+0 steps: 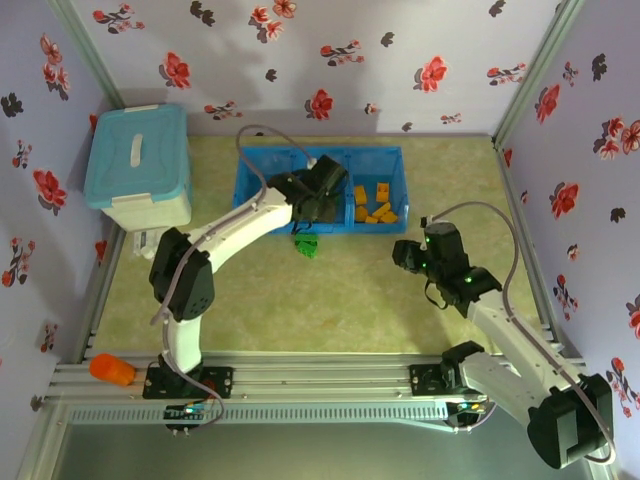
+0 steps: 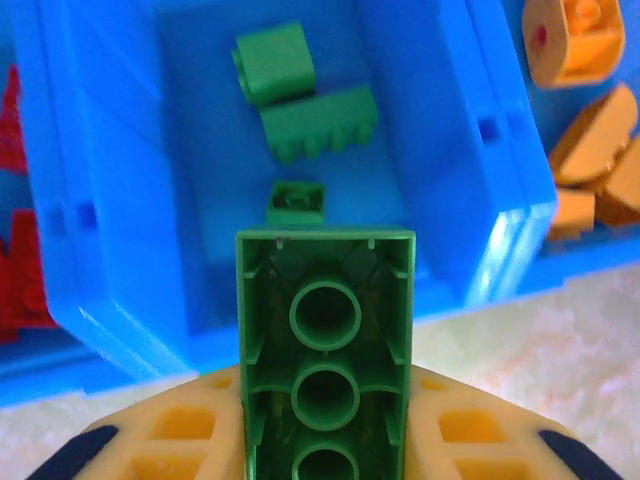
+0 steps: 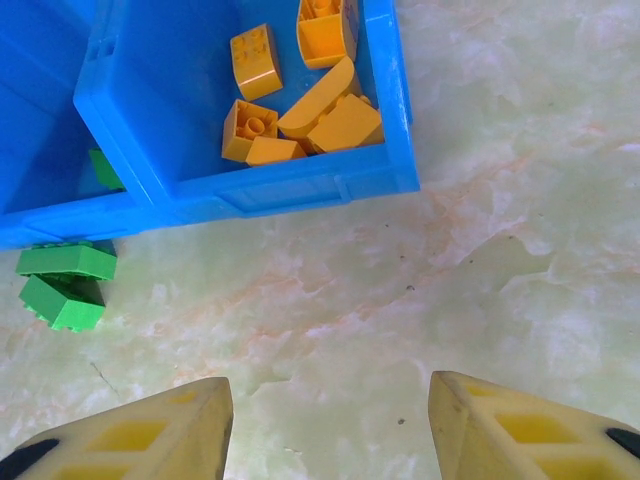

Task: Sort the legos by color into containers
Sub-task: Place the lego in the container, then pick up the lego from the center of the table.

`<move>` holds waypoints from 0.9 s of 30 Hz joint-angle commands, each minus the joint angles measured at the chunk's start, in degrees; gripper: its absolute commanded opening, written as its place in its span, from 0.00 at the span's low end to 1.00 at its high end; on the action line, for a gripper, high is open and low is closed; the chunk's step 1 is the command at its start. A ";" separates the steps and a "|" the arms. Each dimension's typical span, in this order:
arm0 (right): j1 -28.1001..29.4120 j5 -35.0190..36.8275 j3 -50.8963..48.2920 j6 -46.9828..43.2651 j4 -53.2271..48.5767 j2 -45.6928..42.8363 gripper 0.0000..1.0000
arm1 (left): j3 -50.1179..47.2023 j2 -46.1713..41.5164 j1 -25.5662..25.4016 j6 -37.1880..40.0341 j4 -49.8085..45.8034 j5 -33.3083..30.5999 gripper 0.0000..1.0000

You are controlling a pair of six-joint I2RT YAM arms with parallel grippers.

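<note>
Left gripper (image 1: 318, 198) is clamped on a long green plastic brick (image 2: 325, 340), whose hollow underside with its row of round tubes faces the wrist camera. Right gripper (image 3: 330, 430) hangs with its jaws spread and nothing between them, above bare table well to the right of the work.

The pale marbled green table (image 1: 350, 310) carries, at its far side, a translucent blue rectangular plastic tray (image 1: 372, 153) split by dividers into three oblong compartments. The left arm reaches over the tray's near wall. The held brick points into the middle compartment (image 2: 190, 150), its far end already past that compartment's near wall. On that compartment's floor lie three smaller green bricks (image 2: 318, 120), close together. The right compartment (image 3: 180, 120) holds a heap of orange-yellow bricks (image 3: 320, 110), and red bricks (image 2: 18, 260) show at the edge of the left one. Two loose green bricks (image 3: 62, 285) sit on the table just outside the tray's near wall, touching or nearly so.

The step in hand looks like delivery of a green piece to the green section. The next move is a release of the brick, low enough that it does not bounce into a neighbouring section. After that, the two loose green bricks appear to be what is left.
</note>
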 commanded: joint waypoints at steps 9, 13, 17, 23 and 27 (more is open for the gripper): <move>0.20 -0.37 -1.07 1.37 -1.26 -2.19 0.54 | 2.94 0.70 3.11 2.55 -2.33 0.23 0.78; 0.31 -1.24 -2.45 1.65 0.10 -2.12 0.54 | -6.96 -4.93 2.08 -0.03 1.46 0.54 0.78; 0.22 -1.33 -3.14 1.97 0.57 -1.92 0.53 | -17.30 -9.69 0.99 -2.86 5.37 1.38 0.78; 0.29 -2.28 -4.20 2.66 2.24 -1.35 0.53 | -30.28 -13.74 0.27 -4.66 14.06 5.36 0.78; 0.33 -2.83 -4.45 3.00 2.72 -0.72 0.53 | -33.39 -12.58 0.23 -4.98 18.44 8.03 0.78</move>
